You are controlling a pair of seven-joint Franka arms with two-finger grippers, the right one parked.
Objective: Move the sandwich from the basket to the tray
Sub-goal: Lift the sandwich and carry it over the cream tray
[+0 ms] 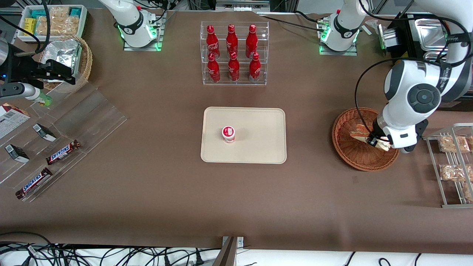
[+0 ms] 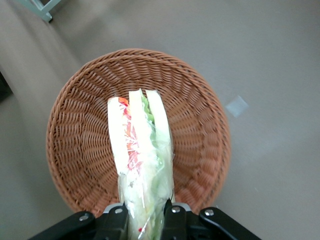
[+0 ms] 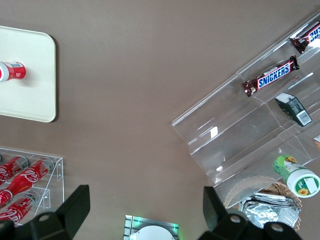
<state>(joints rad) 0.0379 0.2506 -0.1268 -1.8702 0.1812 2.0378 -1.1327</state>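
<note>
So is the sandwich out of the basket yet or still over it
Over it. The end effector is shut on the sandwich, which hangs above the basket; the tray holds only a small cup.

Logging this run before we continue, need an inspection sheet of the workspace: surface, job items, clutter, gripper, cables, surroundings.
Surface: brown table cover, flat, no spills seen.
Job's things: sandwich in clear wrap, over the basket; tray mid-table, holds one small red-and-white cup.
Clutter: rack of six red bottles farther from the front camera than the tray; Snickers bars on a clear stand toward the parked arm's end; snack packets on a metal rack beside the basket.
Gripper: gripper over the basket, jaws shut on the sandwich's middle.
Cables: black cable loops over the basket; bundle at the table's near edge.
Surroundings: metal trays toward the working arm's end.
</note>
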